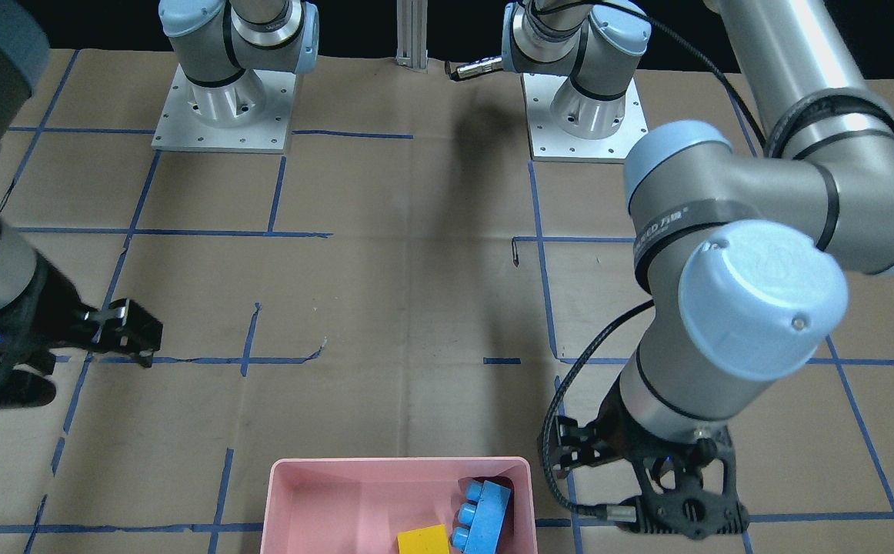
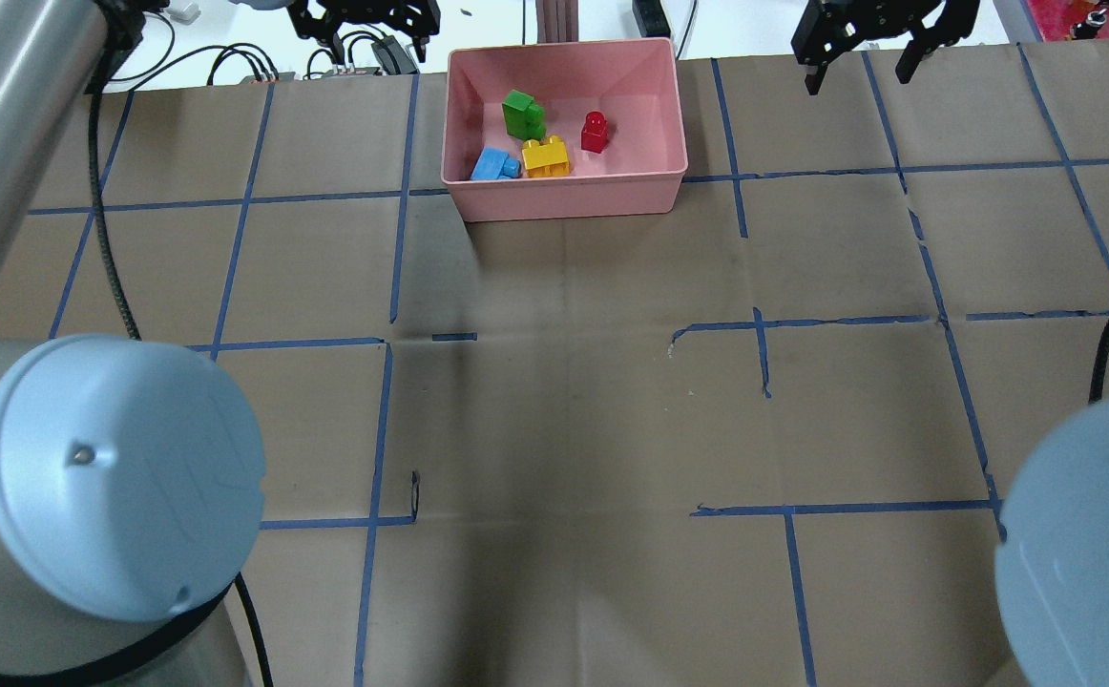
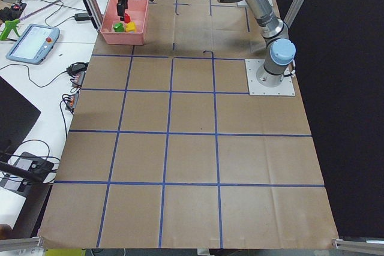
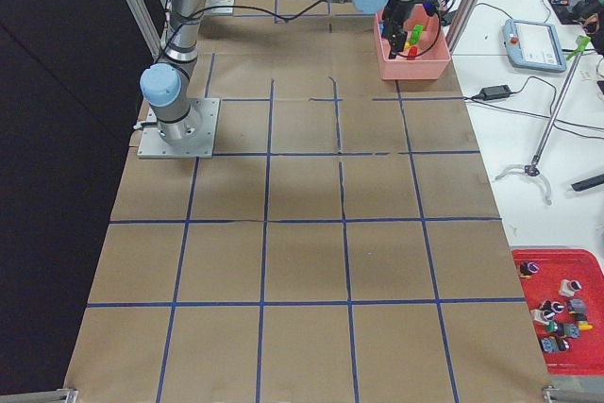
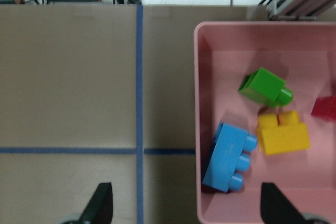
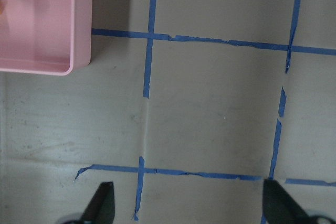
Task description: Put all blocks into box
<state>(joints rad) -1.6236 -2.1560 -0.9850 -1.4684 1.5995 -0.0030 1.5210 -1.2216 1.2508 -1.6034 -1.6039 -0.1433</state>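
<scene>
The pink box (image 2: 565, 193) stands at the table's far edge, in the middle. All the blocks lie inside it: green (image 2: 523, 114), red (image 2: 595, 131), light blue (image 2: 494, 165) and yellow (image 2: 546, 156). The left wrist view shows the box (image 5: 198, 103) with the green (image 5: 265, 87), yellow (image 5: 282, 134), blue (image 5: 229, 156) and part of the red (image 5: 326, 107) block. My left gripper (image 2: 366, 29) is open and empty, just left of the box. My right gripper (image 2: 855, 72) is open and empty, well to the right of the box.
The table is covered in brown paper with a blue tape grid (image 2: 760, 353). Cables and electronics (image 2: 259, 67) lie beyond the far edge at the left. The arms' bases (image 1: 220, 108) stand at the near side.
</scene>
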